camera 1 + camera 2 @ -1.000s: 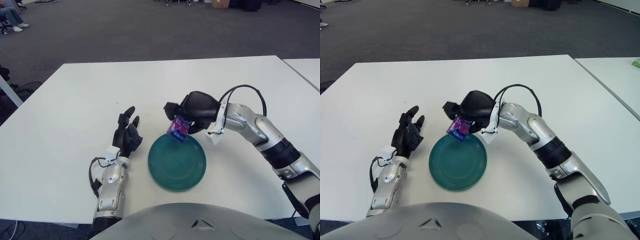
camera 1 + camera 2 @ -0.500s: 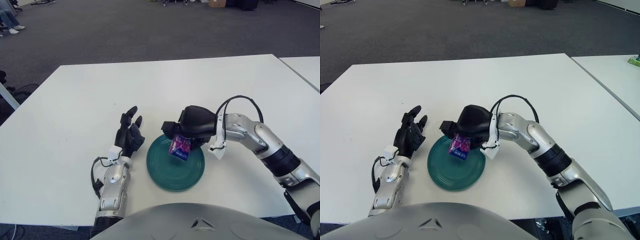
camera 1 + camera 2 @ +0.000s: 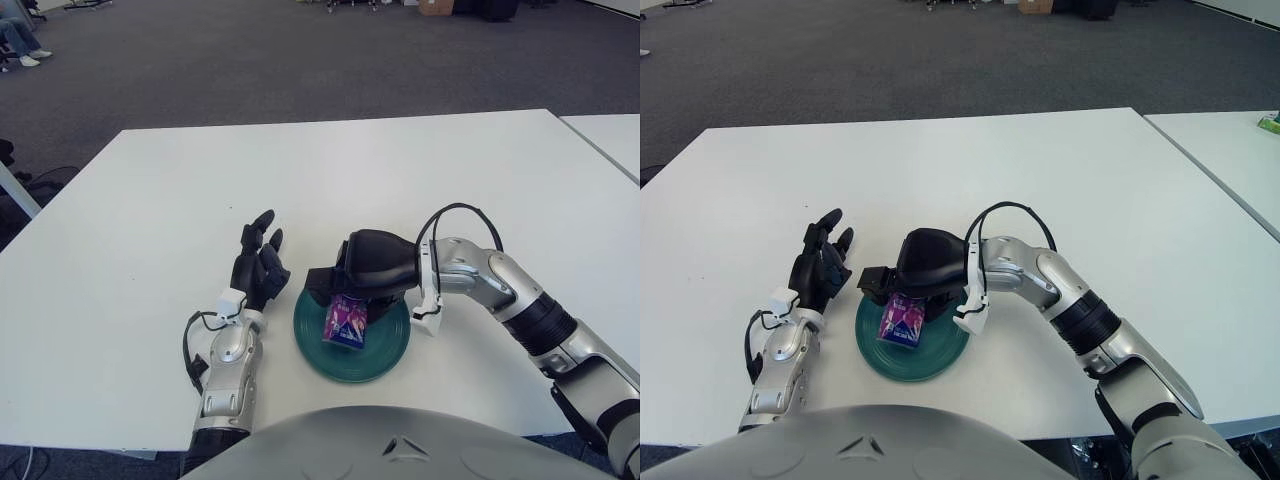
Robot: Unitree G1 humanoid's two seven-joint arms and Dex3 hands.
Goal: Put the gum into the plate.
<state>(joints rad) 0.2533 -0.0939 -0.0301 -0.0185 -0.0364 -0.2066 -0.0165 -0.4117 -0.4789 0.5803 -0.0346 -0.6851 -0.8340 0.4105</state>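
The right hand (image 3: 368, 272) reaches in from the right over the plate (image 3: 385, 350), wrist bent, fingers (image 3: 322, 283) curled on the gum (image 3: 345, 322). The left hand (image 3: 258, 268) shows just left of the plate, fingers extended, forearm toward the body

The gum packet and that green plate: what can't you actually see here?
- Whether the gum touches the plate: not clear in either eye view.
- The far rim of the plate: hidden by the right hand above it.
- The print on the gum: too small to read.
- The left hand, beside the plate on its left: only its back shows.
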